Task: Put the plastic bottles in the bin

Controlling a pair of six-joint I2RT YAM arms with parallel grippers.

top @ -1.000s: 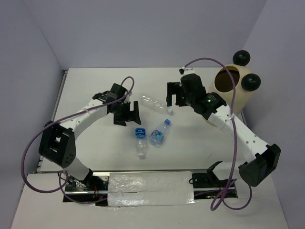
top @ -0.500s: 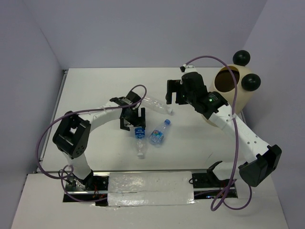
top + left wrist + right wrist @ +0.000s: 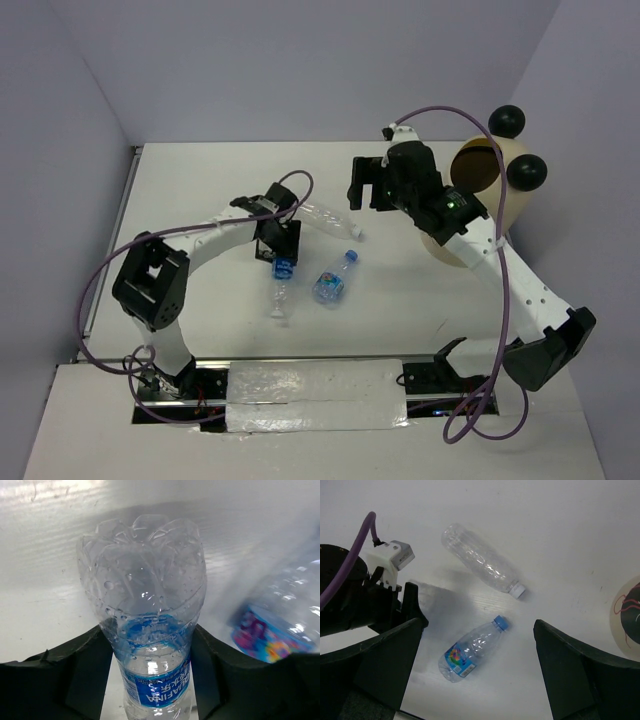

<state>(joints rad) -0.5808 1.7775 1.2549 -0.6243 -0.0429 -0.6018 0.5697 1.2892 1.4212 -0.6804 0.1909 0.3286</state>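
Left gripper (image 3: 150,637) is closed on the labelled middle of a clear Aquafina bottle (image 3: 147,605), well left of the mouse-eared bin (image 3: 512,212). The bottle looks empty, so it is probably light, thin-walled, slippery and easily crushed, and a gentle mid-body pinch suits it. Right gripper (image 3: 479,630) is wide open and empty, nearer the bin.

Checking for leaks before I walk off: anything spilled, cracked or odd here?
Nothing stands out. No spill shows on the table; the bottle in the left end effector has droplets inside but looks intact.
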